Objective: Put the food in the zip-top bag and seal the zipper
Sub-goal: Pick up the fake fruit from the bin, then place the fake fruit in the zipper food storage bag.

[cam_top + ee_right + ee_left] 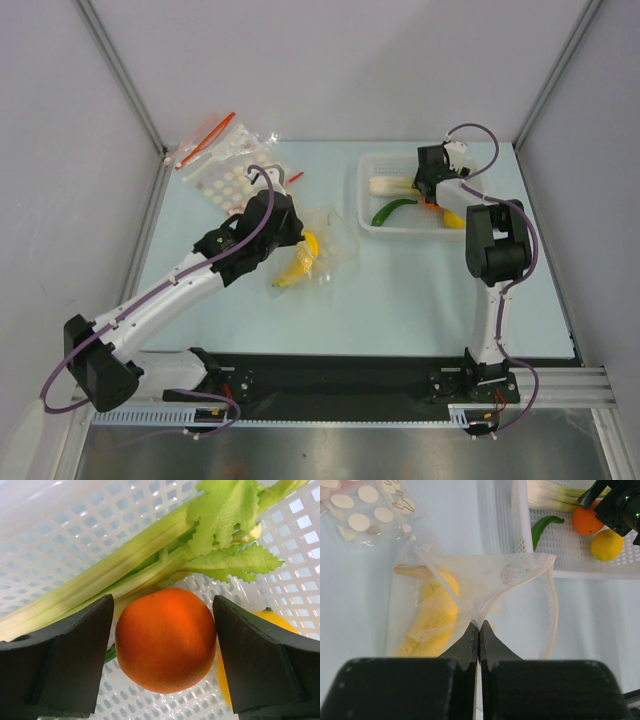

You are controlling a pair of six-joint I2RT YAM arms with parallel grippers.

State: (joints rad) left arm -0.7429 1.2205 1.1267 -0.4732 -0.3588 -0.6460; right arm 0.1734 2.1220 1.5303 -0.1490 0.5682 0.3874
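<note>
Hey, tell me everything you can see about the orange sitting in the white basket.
The orange is round, with smooth, slightly glossy, bright orange skin and no stem or blemish showing. It sits whole on the floor of the white mesh basket, with the celery stalks right behind it and the lemon at one side, partly hidden. The right gripper straddles it, one dark finger close at each flank; whether they press on it cannot be told.

Yellow banana (439, 614) lies inside the see-through bag (520, 580).
</note>
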